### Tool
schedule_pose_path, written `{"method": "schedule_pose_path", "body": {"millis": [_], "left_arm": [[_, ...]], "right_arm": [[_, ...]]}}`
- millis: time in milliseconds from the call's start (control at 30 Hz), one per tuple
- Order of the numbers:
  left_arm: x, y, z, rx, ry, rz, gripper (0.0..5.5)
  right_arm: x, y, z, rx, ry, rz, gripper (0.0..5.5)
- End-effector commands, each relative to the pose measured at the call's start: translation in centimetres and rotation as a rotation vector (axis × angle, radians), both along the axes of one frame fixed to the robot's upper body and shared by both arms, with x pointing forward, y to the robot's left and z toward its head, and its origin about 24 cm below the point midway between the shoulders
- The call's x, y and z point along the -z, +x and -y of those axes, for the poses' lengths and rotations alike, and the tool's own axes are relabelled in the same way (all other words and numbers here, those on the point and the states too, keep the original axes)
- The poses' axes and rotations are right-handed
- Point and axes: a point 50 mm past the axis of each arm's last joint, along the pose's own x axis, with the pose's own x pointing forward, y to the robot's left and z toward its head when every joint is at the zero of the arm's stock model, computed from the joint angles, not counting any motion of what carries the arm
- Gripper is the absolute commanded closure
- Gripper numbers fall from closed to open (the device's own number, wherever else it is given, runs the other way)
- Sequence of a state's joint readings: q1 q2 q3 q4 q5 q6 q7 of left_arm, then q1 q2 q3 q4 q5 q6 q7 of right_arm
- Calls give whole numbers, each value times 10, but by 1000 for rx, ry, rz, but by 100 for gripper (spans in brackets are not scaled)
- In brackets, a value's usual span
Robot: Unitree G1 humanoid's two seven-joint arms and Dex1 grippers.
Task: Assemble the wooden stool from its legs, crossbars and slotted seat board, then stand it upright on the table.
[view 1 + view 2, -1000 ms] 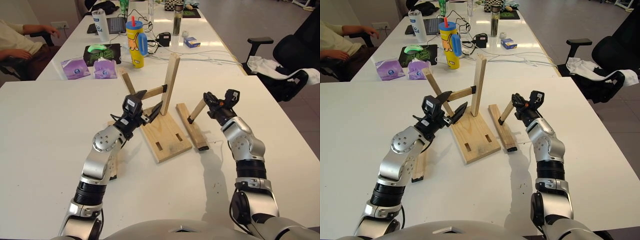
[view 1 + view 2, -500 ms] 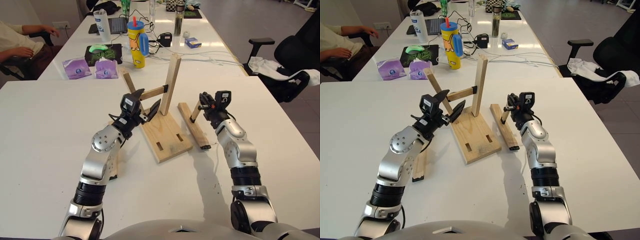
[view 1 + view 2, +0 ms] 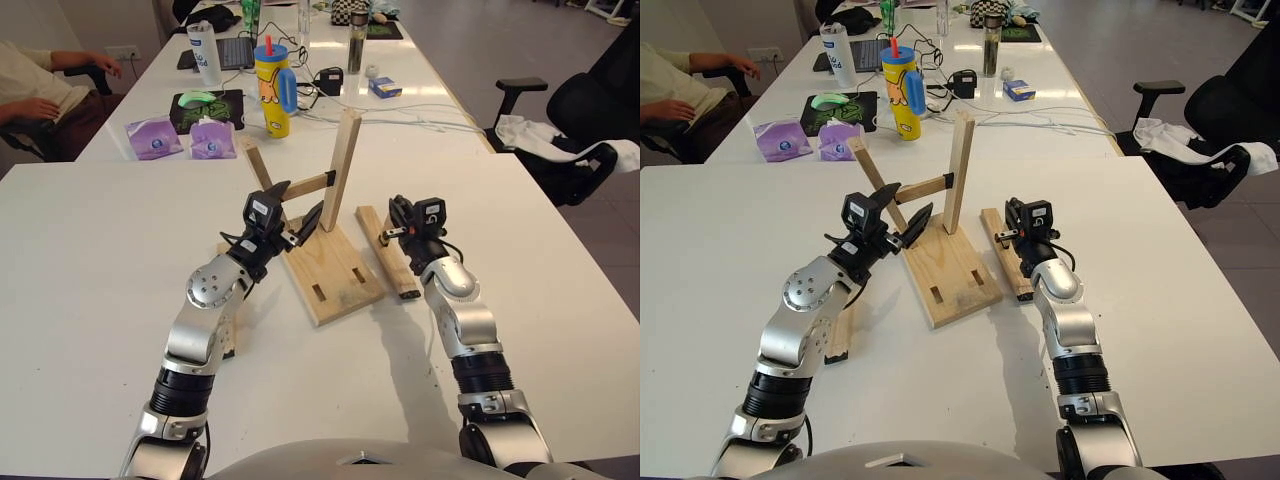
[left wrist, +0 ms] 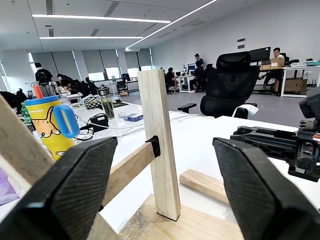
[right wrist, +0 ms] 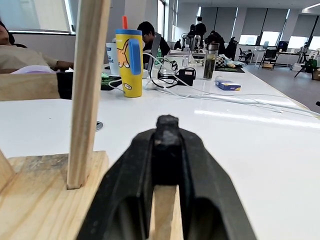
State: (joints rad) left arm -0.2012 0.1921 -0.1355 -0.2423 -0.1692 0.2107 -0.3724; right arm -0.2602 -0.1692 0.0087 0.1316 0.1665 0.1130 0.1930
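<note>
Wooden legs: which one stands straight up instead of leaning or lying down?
The upright leg planted in the seat board's far end. The leaning leg tilts at its left; the right flat leg and left flat leg lie on the table.

Bare pale wood, matt and unvarnished with visible grain, makes up the flat slotted seat board [image 3: 335, 275], the upright square leg [image 3: 343, 160], the short crossbar [image 3: 308, 186] and the loose pale wooden piece [image 3: 392, 262] to the right. All rest on a smooth white tabletop [image 3: 100, 260] with a faint sheen. The left end effector [image 3: 303, 200] and right end effector [image 5: 167, 130] have matt black plastic fingers. A glossy yellow plastic cup [image 3: 271, 85] stands farther back.
</note>
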Motion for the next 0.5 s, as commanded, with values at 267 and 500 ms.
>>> {"method": "schedule_pose_path", "body": {"millis": [267,500], "left_arm": [[0,4,-7,-35,15,11,196],[2,4,-9,-54,8,10,196]], "right_arm": [[-9,-9,3,-22,45,8,404],[-72,8,-2,-52,98,172,384]]}}
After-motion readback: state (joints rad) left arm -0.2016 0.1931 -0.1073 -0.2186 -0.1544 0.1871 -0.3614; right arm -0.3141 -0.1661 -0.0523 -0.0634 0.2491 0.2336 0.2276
